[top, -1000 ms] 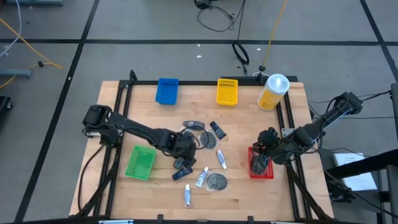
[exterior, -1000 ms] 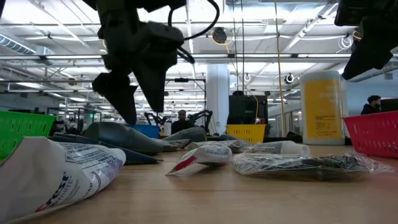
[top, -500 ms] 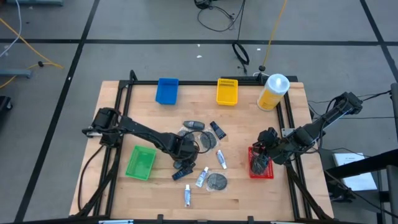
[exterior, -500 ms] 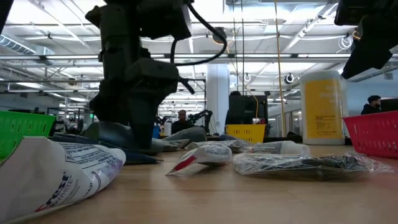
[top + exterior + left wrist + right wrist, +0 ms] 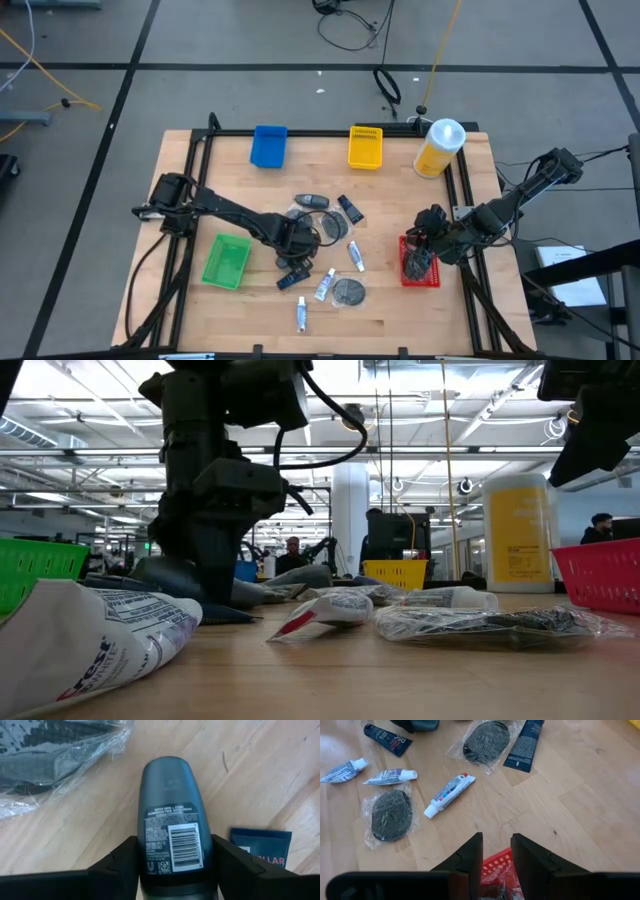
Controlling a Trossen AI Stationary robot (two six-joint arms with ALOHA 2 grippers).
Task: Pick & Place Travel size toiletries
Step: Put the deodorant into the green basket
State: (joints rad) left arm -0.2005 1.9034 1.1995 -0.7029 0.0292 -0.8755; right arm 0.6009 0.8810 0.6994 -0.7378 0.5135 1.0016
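Note:
Several travel toiletries lie mid-table: wrapped dark discs (image 5: 348,291) (image 5: 333,226), white tubes (image 5: 324,285) (image 5: 301,317), a dark tube (image 5: 349,209). My left gripper (image 5: 290,255) is down at the table, its fingers on either side of a dark grey-blue bottle (image 5: 172,820) that lies on its side on the wood. My right gripper (image 5: 420,255) hovers above the red tray (image 5: 432,280) at the table's right. Its fingers (image 5: 496,855) stand a little apart and hold nothing. My left gripper pinches the bottle's two long sides (image 5: 142,845) between its two fingers, at the barcode end. The fingers come from above, pointing down, and lie along the bottle's sides. The bottle lies flat on the table, its rounded end (image 5: 167,767) pointing away from the gripper.
A green tray (image 5: 226,261) lies just left of my left gripper, with a blue tray (image 5: 268,146) and a yellow tray (image 5: 365,147) at the far edge. A big yellow bottle (image 5: 439,147) stands at the far right. A navy sachet (image 5: 260,845) lies beside the held bottle.
My left gripper has come down from a little above the pile to the table, around the dark bottle. The bottle has stayed on the table.

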